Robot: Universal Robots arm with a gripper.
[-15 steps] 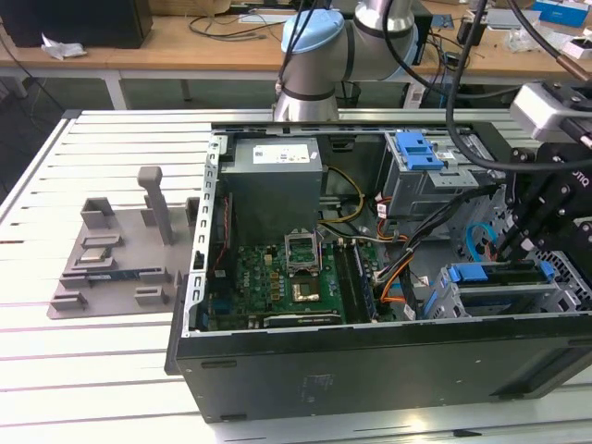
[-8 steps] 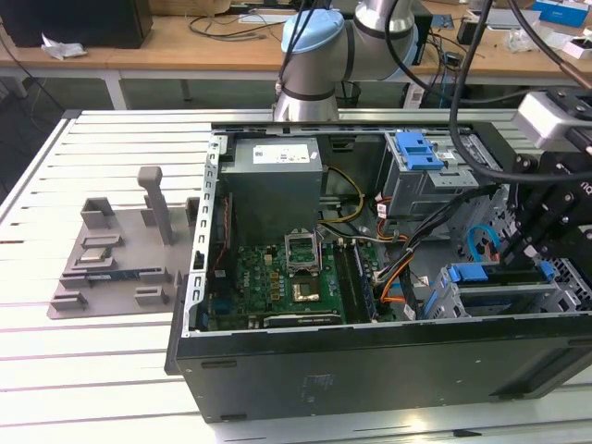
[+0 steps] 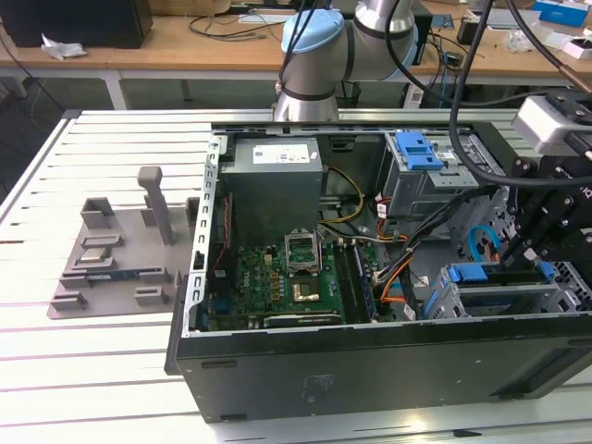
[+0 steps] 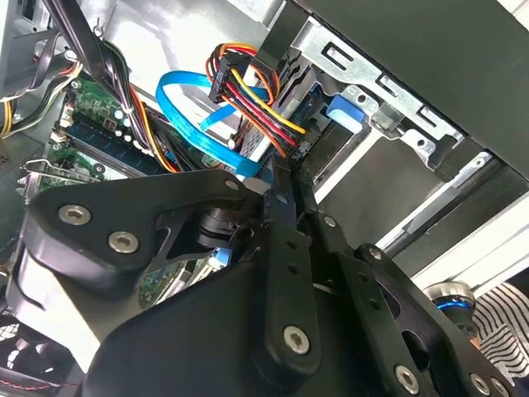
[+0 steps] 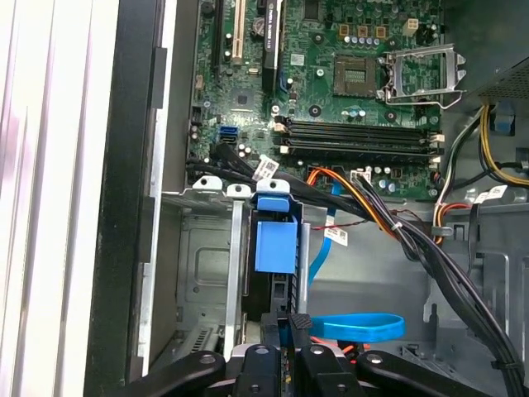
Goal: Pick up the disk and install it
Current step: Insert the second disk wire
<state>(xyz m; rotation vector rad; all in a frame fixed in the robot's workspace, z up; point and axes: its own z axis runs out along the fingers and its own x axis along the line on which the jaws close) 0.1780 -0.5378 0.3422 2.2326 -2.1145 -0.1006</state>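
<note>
The black hand [image 5: 291,331] is closed at the edge-on blue-railed silver disk [image 5: 274,248], its long axis pointing down into the grey metal drive cage [image 5: 198,273].

Blue-railed disk [image 5: 274,248] stands edgewise in drive cage [image 5: 202,273].

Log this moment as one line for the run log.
phase: install | gripper: inside open computer case, at drive cage | disk: blue-railed, standing in cage slot ahead of fingers | motherboard: exposed beyond cage
</note>
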